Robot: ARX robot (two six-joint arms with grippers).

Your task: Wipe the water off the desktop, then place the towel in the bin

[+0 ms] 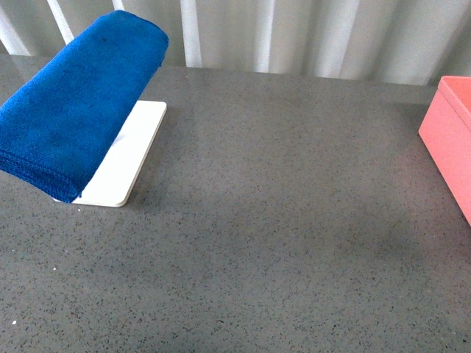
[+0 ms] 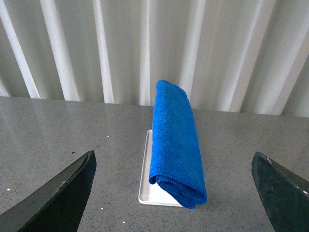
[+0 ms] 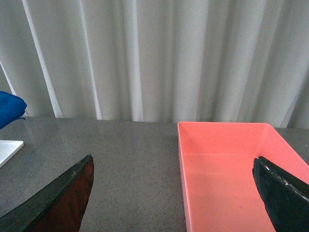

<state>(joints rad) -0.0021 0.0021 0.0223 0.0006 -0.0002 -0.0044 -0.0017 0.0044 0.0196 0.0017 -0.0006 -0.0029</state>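
The blue towel (image 1: 77, 103) lies folded on a flat white tray (image 1: 129, 162) at the far left of the speckled grey desktop (image 1: 280, 220). The pink bin (image 1: 452, 136) stands at the right edge. No arm shows in the front view. In the left wrist view the towel (image 2: 175, 140) lies ahead on the tray (image 2: 147, 188), and my left gripper (image 2: 176, 193) is open and empty, short of it. In the right wrist view my right gripper (image 3: 176, 193) is open and empty, over the near left wall of the empty bin (image 3: 227, 169). I cannot make out any water on the desktop.
White pleated curtains (image 1: 294, 37) hang behind the desk's far edge. The towel's end (image 3: 9, 108) and a corner of the tray (image 3: 8, 147) show at the side of the right wrist view.
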